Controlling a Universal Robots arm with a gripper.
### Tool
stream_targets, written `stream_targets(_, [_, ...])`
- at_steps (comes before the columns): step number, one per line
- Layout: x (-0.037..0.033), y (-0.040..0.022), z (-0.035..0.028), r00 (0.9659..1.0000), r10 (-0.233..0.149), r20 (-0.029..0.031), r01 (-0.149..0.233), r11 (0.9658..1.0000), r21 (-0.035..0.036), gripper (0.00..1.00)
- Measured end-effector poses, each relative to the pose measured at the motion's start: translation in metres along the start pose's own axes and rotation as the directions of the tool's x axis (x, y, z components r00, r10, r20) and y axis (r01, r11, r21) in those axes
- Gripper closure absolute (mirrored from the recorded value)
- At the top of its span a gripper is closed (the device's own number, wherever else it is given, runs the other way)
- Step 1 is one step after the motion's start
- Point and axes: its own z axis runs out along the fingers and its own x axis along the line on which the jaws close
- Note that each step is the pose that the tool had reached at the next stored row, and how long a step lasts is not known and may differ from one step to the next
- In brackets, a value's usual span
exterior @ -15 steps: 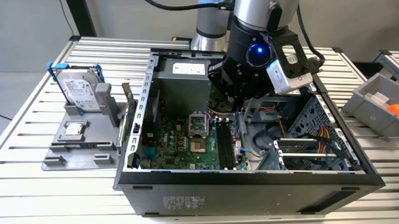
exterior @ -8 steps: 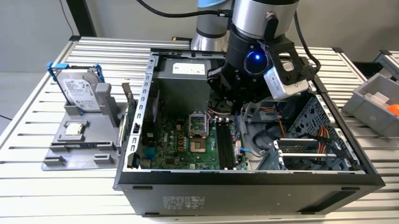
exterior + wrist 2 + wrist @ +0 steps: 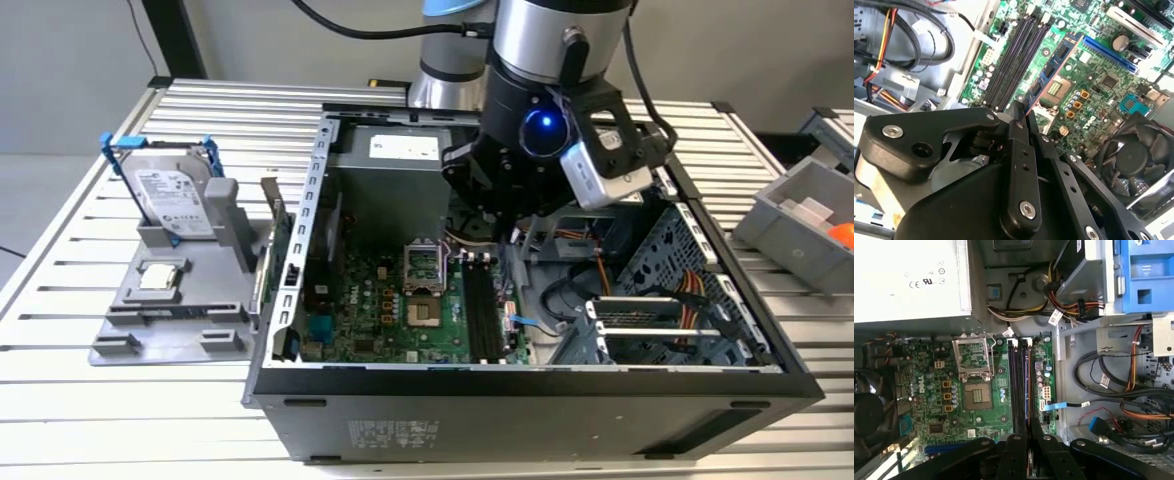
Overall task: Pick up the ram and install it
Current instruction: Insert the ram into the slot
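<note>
1. Gripper (image 3: 1021, 112): black fingers (image 3: 1019, 165) drawn together, clamped on the end of the ram (image 3: 1054, 62). In the second wrist view the stick is seen edge-on, running out from the fingertips over the board. In the first wrist view the fingertips (image 3: 1026, 432) are seen closed at the near end of the slots.
2. Ram: a thin board with dark chips and a blue face, held tilted above the motherboard (image 3: 1094, 85), beside the black memory slots (image 3: 1014, 60); whether its edge touches a slot cannot be told.
3. Arm (image 3: 541, 110): reaching steeply down into the open computer case (image 3: 534, 385) in the exterior view, wrist low over the memory slots (image 3: 481, 310), a silver camera fixed at its side.
4. Computer case: lying open on the slatted table (image 3: 80, 400). Contained: green motherboard (image 3: 979, 390) with an empty CPU socket (image 3: 976, 397), memory slots (image 3: 1019, 380), power supply (image 3: 909, 280), a fan (image 3: 1134, 160), bundled cables (image 3: 1134, 390) and a blue drive bay (image 3: 1146, 275).
5. Grey holder (image 3: 160, 310): on the exterior view's left of the case, bearing an upright hard drive (image 3: 167, 190) in a blue frame and a small square CPU chip (image 3: 160, 278) lying flat.
6. Grey bin (image 3: 807, 215): at the exterior view's right edge, with an orange item inside.
</note>
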Motion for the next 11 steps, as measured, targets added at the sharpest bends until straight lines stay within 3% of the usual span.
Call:
stream_targets(7, [0.0003, 0.0024, 0.0024, 0.9986, -0.052, 0.0001, 0.052, 0.9986, -0.0016, 1.00])
stream_targets(11, [0.0003, 0.0024, 0.0025, 0.9986, -0.054, 0.0001, 0.054, 0.9986, -0.0016, 1.00])
